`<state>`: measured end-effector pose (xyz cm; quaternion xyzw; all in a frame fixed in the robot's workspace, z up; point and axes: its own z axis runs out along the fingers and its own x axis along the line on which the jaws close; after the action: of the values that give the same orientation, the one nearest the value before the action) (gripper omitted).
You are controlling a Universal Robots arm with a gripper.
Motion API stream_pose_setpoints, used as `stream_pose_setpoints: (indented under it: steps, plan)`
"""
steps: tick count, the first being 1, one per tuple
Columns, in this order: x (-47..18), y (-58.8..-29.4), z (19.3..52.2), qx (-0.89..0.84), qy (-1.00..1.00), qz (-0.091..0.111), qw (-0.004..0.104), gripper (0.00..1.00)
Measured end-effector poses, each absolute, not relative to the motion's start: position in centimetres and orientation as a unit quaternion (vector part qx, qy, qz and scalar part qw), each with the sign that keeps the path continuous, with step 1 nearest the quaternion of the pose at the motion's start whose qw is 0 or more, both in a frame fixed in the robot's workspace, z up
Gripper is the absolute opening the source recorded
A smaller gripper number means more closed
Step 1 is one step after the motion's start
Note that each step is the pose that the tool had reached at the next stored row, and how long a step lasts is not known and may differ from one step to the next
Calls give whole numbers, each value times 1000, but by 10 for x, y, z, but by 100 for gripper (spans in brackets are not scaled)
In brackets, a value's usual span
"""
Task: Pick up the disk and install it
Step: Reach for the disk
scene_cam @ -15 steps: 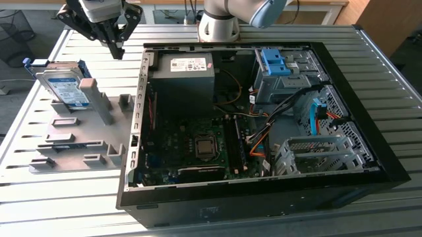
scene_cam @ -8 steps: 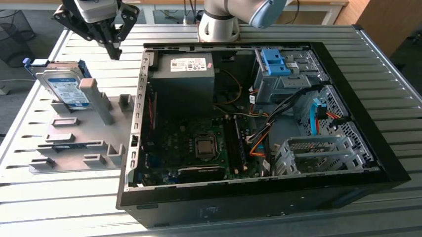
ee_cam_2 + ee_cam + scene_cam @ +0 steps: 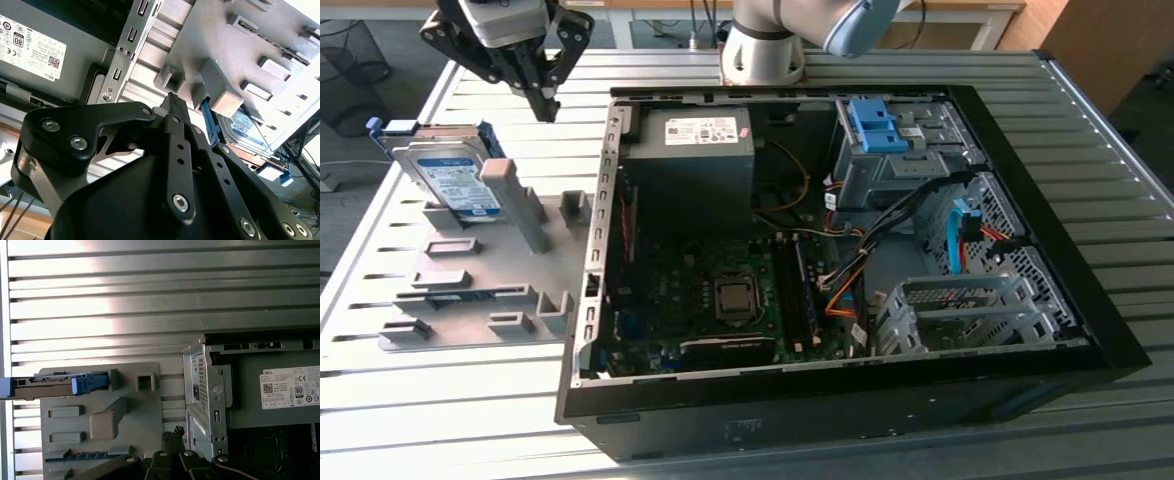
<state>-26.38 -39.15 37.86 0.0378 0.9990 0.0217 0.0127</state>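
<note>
Disk [image 3: 448,178] upright in holder [image 3: 470,300], tool [image 3: 547,108] seemingly closed

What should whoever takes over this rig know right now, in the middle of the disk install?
The gripper is shut and holds nothing. It hangs above the grey holder, apart from the disk.
The disk stands on edge in the holder, on the exterior view's left of the open computer case.
Done: nothing that shows; the disk is untouched.
Left: the pick-up and the install into the case.
</note>
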Motion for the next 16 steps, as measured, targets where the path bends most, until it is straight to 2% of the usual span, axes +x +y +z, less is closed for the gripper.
stream_pose_setpoints:
  steps: [16]
  plan:
    - [-272,-389,378,38,999,22,13,11]
